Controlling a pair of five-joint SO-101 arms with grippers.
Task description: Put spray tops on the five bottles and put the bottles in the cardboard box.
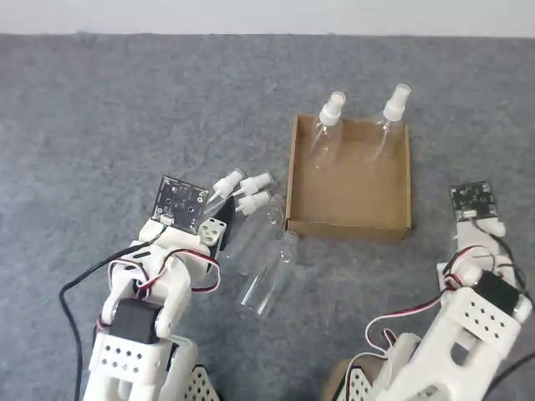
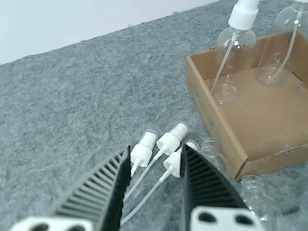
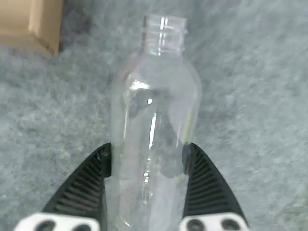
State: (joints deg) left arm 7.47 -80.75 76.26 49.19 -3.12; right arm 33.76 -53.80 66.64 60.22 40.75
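The grey felt surface (image 1: 125,100) carries all items. The left arm (image 1: 159,284) stands at the near left edge and the right arm (image 1: 468,326) at the near right edge. The cardboard box (image 1: 348,224) lies open-topped between them, toward the far side. Two capped bottles (image 1: 326,138) stand upright inside it, side by side, each fitted with a white spray head. The right tool (image 3: 148,148) is closed on an uncapped bottle (image 3: 154,96). Its fingers press both sides of the clear body, the open neck points away from the tool, and a near corner of the box is close by. Whether this bottle rests on the surface cannot be determined. Two loose bottles (image 1: 272,280), both without tops, lie on the surface just in front of the box's near left corner. Three spray tops (image 2: 171,140) lie together beside them, dip tubes trailing toward the left arm. The left tool (image 2: 155,149) is partly open, holds nothing, and is positioned just short of the spray tops.
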